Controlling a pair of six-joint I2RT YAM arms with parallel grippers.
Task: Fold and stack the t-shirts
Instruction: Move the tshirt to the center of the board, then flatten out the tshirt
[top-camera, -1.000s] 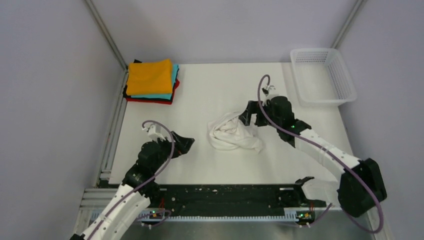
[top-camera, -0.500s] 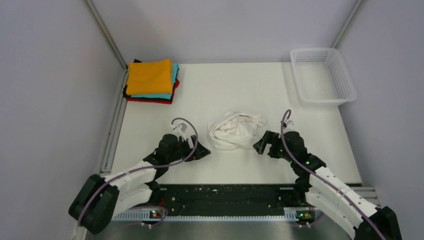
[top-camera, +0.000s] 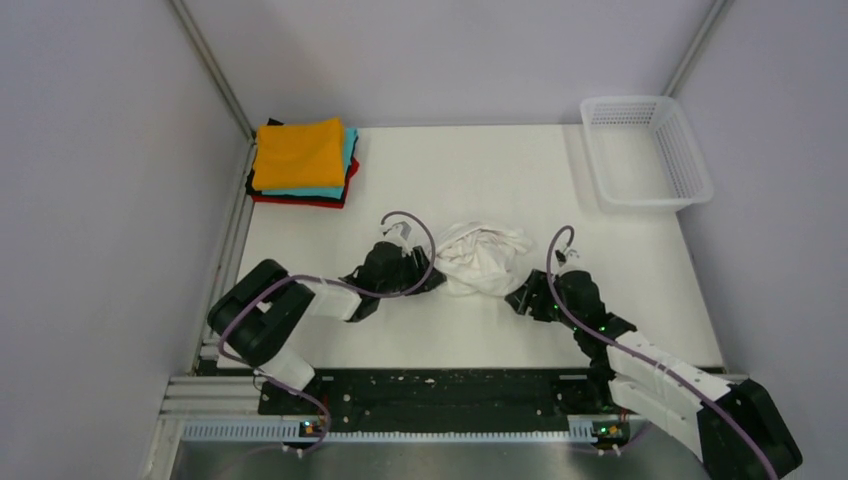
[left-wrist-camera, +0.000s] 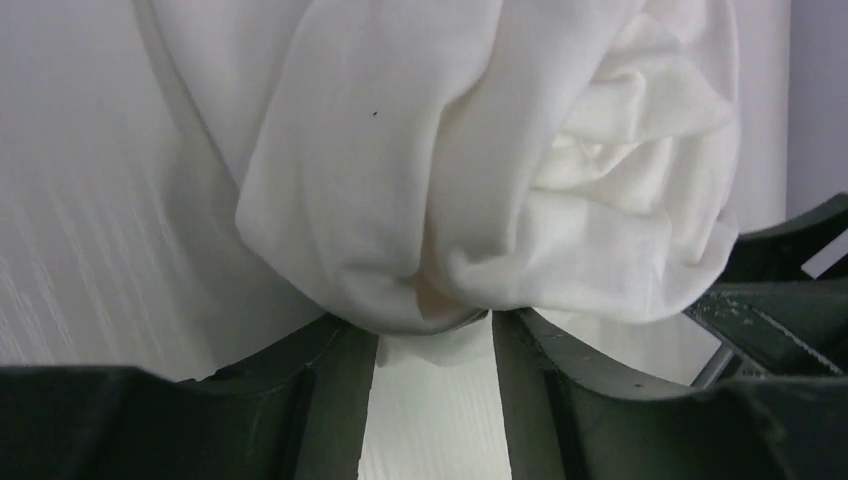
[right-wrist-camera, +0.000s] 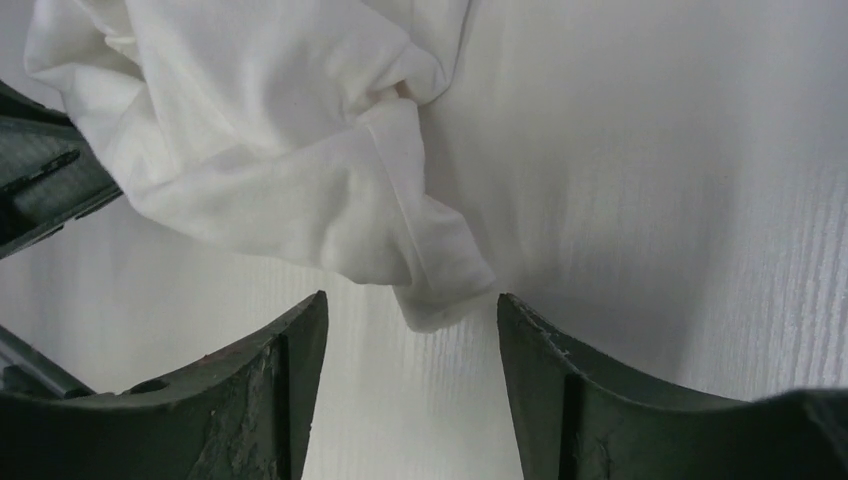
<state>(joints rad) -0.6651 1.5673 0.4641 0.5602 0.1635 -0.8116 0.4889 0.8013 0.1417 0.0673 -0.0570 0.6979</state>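
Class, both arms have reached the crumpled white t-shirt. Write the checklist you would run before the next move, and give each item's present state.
1. Left gripper open: ok, fingers apart.
2. Cloth at the left fingers: ok, a fold of the white t-shirt sits at their gap.
3. Right gripper open, with a hemmed corner between its fingertips: ok.
4. Shirt spread flat for folding: not ok, crumpled.
5. Which parts would be grasped, sleeve or hem: cannot tell.
6. Folded stack apart from both arms: ok.

No words, numbers or signs to read anywhere: none on the white t-shirt (top-camera: 483, 258), the folded t-shirts (top-camera: 300, 160), or the basket (top-camera: 688, 152).
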